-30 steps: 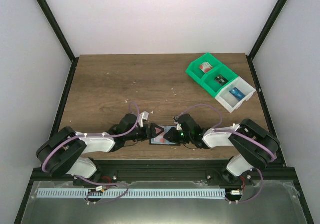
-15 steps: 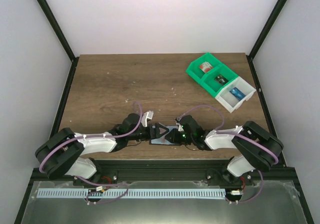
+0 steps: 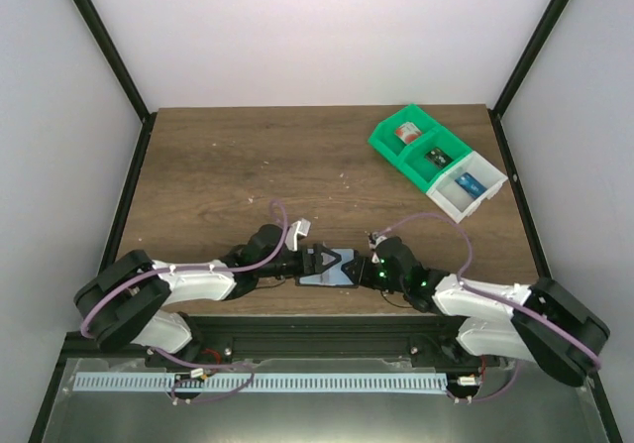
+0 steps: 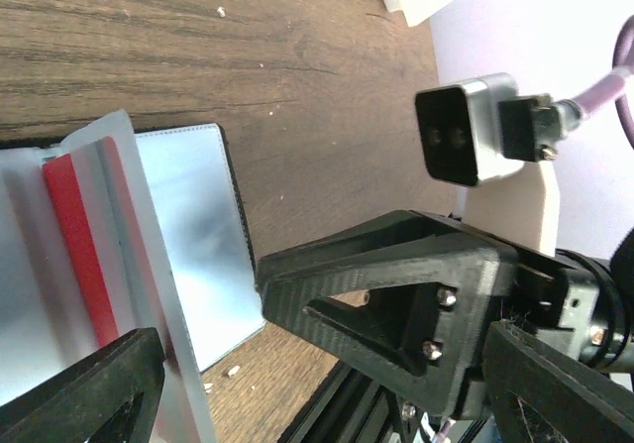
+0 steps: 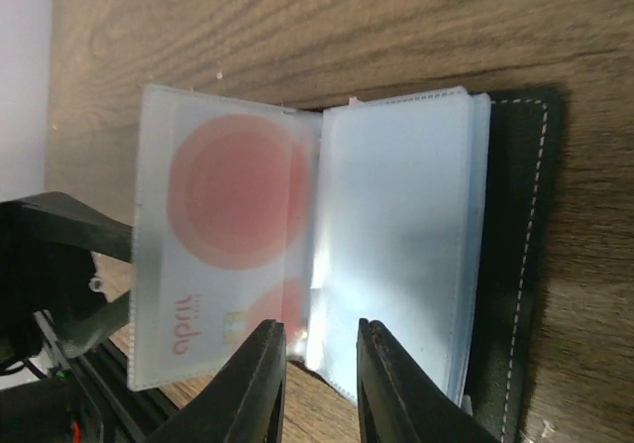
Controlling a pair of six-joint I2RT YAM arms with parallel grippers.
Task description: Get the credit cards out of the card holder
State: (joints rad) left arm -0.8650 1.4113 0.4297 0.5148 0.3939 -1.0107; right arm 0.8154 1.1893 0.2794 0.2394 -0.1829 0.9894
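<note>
The light blue card holder (image 3: 323, 278) lies open near the table's front edge, between both grippers. In the right wrist view its clear sleeves (image 5: 396, 255) fan from the black cover (image 5: 517, 265). One raised sleeve holds the pale credit card with the red circle (image 5: 233, 195). In the left wrist view that card shows edge-on as a red strip (image 4: 77, 245), beside the blue panel (image 4: 193, 225). My left gripper (image 3: 327, 263) (image 4: 210, 319) is open, with the raised sleeve between its fingers. My right gripper (image 3: 365, 269) (image 5: 322, 349) is narrowly open at the sleeves' near edge, gripping nothing.
A green bin (image 3: 411, 144) and a joined white bin (image 3: 466, 187), each holding small items, stand at the back right. The black front rail (image 3: 317, 334) runs just in front of the holder. The right arm's wrist camera (image 4: 461, 136) shows close to the left gripper.
My left gripper has pushed right over the holder and now covers the red card in the top view. My right arm has swung outward and its gripper has drawn back to the right.
</note>
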